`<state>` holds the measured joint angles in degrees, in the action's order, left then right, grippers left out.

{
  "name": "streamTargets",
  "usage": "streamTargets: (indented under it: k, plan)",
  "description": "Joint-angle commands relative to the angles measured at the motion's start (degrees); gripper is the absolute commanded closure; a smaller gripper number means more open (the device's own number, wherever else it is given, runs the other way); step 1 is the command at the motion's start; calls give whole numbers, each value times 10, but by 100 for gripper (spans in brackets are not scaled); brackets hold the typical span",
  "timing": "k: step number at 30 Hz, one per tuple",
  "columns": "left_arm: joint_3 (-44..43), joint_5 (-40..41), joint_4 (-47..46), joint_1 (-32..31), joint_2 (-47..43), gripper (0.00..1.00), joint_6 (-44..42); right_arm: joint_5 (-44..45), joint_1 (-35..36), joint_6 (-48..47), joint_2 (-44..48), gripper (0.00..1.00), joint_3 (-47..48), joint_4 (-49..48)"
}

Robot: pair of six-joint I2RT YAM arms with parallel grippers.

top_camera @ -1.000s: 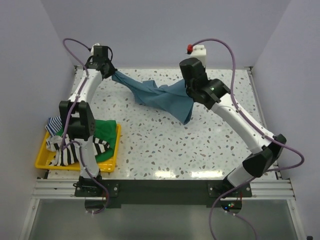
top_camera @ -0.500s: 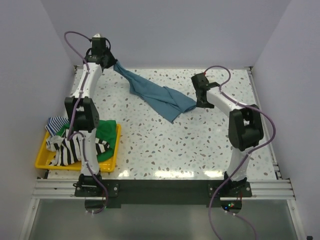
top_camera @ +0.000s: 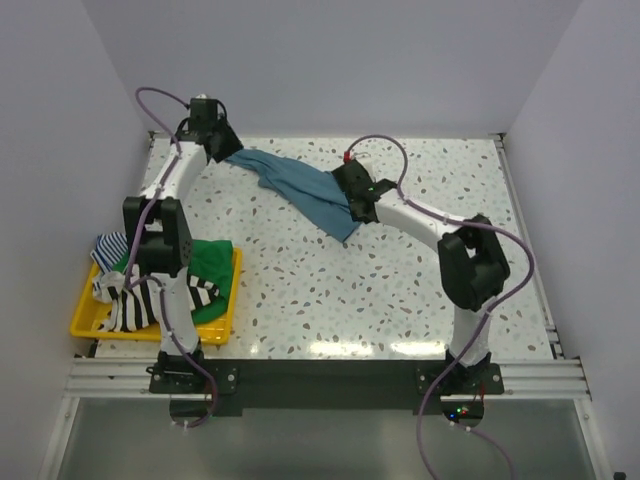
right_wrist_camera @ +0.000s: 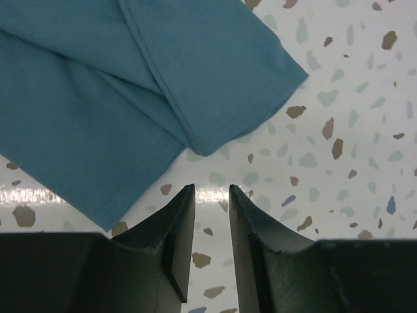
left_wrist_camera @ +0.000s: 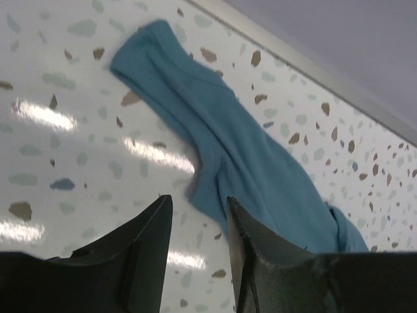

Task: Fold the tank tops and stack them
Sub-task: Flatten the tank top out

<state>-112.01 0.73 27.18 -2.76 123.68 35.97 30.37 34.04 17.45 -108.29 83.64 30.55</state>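
The teal-blue tank top [top_camera: 300,185] lies crumpled in a long diagonal strip on the speckled table [top_camera: 400,290] at the back. My left gripper [top_camera: 230,152] sits at its upper-left end. In the left wrist view it [left_wrist_camera: 199,208] is open, with only table between the fingers and the top's edge [left_wrist_camera: 247,156] just beyond the tips. My right gripper [top_camera: 355,205] is low at the top's lower-right end. In the right wrist view it [right_wrist_camera: 212,192] stands open with a narrow gap over bare table, the teal cloth [right_wrist_camera: 98,85] just ahead of it.
A yellow tray [top_camera: 85,325] at the near left holds a black-and-white striped tank top [top_camera: 140,300], a green one [top_camera: 210,265] and a thin blue-striped one [top_camera: 108,245]. A raised rim [top_camera: 505,160] edges the table; walls close in on three sides.
Both grippers held the teal top stretched in the air a second ago. Both have let go and it now lies on the table. The right arm swung left and down to its lower end.
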Motion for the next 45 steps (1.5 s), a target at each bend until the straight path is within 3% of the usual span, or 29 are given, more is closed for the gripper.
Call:
streamTargets:
  k: [1,7,14,24,33,45]
  plan:
    - [103,29,-67,-54,-115,57,34,-5,-10,-43,-67,69,42,-23]
    - [339,33,-170,-139,-219,58,98,18,-9,-71,-103,68,67,-43]
    - [402,22,-188,-216,-221,60,122,17,-10,-87,-140,68,93,-41]
    - [435,8,-214,-288,-190,59,165,36,-8,-86,-150,71,117,-6]
    - [442,-18,-235,-293,-167,59,183,37,-2,-79,-63,64,40,-17]
    - [439,-28,-245,-313,-129,59,217,20,0,-128,-87,61,39,-61]
